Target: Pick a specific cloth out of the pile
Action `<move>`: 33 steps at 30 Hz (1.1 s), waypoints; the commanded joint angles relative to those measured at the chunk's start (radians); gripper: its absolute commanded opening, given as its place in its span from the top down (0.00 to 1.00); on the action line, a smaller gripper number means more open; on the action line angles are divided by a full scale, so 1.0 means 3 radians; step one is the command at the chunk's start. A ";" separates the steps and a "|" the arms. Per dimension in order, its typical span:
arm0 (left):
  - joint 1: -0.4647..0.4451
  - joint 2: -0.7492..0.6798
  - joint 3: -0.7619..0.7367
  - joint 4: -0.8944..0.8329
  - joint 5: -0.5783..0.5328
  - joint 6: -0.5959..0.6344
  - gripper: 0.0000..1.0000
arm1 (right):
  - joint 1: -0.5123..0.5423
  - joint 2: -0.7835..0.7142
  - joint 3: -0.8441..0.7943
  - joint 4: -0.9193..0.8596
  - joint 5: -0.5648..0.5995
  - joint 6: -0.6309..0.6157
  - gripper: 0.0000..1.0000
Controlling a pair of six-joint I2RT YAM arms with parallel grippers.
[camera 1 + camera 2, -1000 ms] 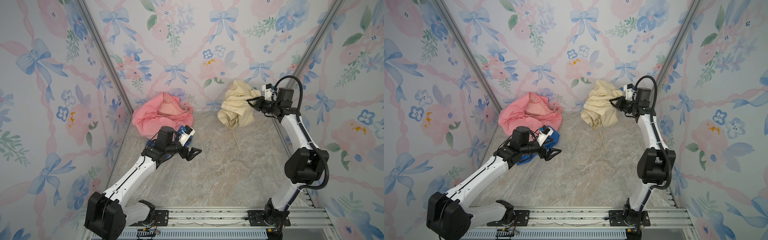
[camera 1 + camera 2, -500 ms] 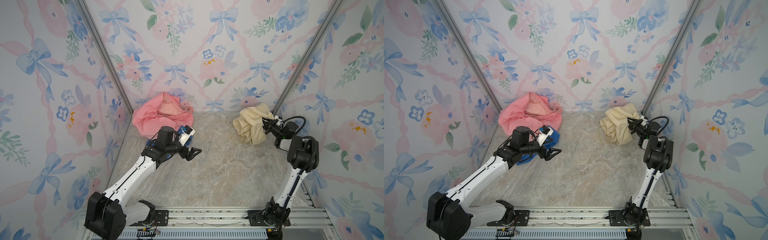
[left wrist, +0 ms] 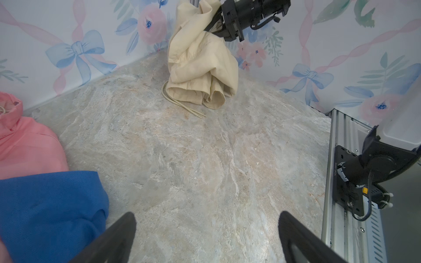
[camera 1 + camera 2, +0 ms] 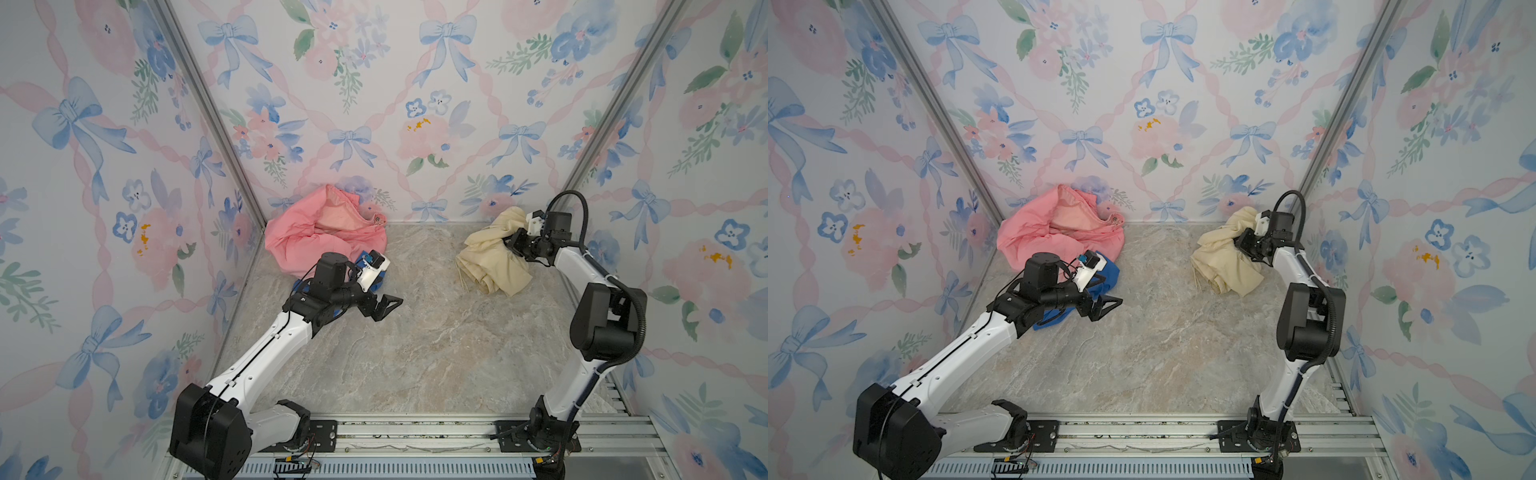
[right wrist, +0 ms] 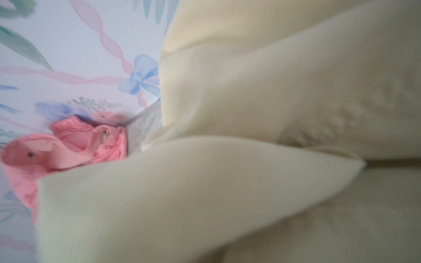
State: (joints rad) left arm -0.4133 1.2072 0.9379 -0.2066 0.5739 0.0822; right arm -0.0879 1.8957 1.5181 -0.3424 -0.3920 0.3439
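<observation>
Right pincer (image 4: 510,244) clamped on upper fold of cloth (image 4: 490,266); lower folds resting on counter (image 4: 415,345) by right wall (image 4: 685,187), well apart from pile (image 4: 316,237) for clean separation. Left pincer (image 4: 388,305) spread wide, empty.

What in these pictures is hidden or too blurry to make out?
- Right gripper: tips buried in the cream cloth's folds, both top views.
- Right wrist view: blurred; the cream cloth fills it, jaws unseen.
- Blue cloth: partly behind the left arm in a top view.
- Pink garment: cut by the left wrist view's edge.
</observation>
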 commanded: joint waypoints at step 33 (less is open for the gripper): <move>0.0038 0.0024 0.0031 0.0019 -0.0021 -0.0017 0.02 | 0.0431 0.1741 0.1675 -0.1735 0.2283 -0.1156 1.00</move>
State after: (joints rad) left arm -0.4107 1.2076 0.9379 -0.2066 0.5732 0.0822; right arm 0.0685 2.3547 1.9808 -0.7864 0.3355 0.0235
